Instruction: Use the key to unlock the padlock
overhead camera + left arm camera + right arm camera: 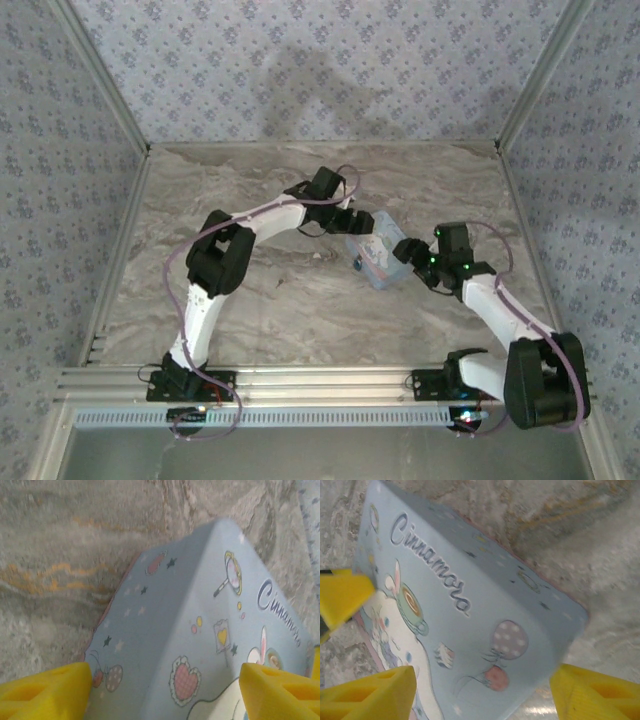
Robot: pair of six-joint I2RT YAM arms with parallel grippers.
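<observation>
The marbled worktop carries a light blue tin, its long axis running far-left to near-right. The left tool meets its far-left side and the right tool its right side. Each tool's yellow pads stand wide apart with the tin between them; whether they press it cannot be told. A dark speck at the tin's near-left edge may be the padlock. If so, it sits just near of the left tool, the closer one.
</observation>
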